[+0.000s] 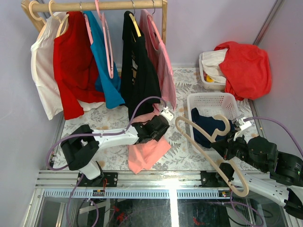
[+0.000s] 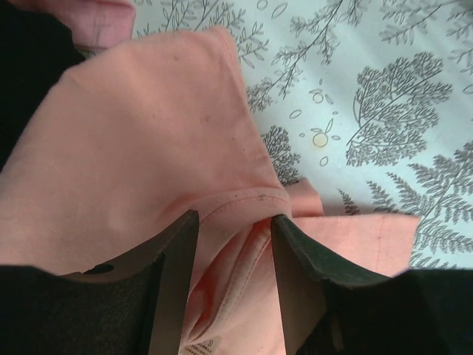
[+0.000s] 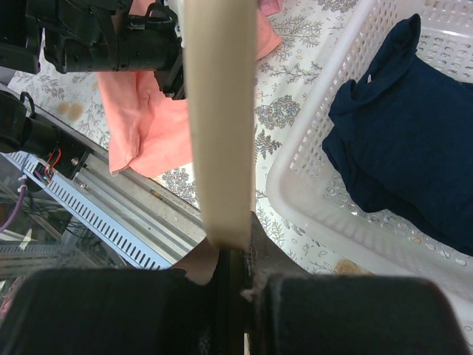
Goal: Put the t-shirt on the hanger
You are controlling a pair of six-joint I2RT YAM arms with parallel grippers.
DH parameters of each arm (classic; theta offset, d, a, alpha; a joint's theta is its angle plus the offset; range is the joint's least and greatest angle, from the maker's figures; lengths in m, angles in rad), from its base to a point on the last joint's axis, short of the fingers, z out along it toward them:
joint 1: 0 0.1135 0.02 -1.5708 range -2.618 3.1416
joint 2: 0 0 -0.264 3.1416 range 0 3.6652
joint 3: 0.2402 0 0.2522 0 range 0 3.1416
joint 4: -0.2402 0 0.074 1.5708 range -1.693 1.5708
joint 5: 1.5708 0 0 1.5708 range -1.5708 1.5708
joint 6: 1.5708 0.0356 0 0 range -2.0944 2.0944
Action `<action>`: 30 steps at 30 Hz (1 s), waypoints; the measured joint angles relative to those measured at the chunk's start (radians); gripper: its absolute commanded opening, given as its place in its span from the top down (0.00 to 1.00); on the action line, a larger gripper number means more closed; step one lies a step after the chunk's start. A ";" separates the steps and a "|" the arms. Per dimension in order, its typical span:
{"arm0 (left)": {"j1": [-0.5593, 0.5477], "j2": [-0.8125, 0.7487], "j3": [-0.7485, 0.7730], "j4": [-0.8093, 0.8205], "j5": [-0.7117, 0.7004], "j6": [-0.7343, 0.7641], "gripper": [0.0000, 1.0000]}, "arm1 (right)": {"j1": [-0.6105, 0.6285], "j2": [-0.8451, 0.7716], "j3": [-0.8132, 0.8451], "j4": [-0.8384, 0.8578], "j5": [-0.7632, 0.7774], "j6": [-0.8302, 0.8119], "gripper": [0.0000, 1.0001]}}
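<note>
My left gripper (image 2: 233, 222), jaws half apart, straddles the t-shirt (image 2: 133, 148) at its collar; my right gripper (image 3: 235, 255), jaws closed, clamps the hanger near its middle, beside the hook.

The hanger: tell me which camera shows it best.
Top external: the whole hanger shows, hook and both arms, held by the right claw. The right wrist view shows only one cream stretch clamped in that claw. The left wrist view shows none of it.
</note>
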 measured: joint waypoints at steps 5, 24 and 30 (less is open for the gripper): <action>0.000 -0.001 0.023 0.001 0.004 0.001 0.57 | 0.000 0.000 0.000 0.000 0.000 0.000 1.00; 0.015 0.022 0.027 0.000 0.000 0.015 0.90 | 0.000 0.000 0.000 -0.001 0.002 0.000 1.00; 0.015 0.010 0.059 -0.004 -0.027 0.011 1.00 | 0.000 0.009 0.000 0.000 0.000 -0.001 1.00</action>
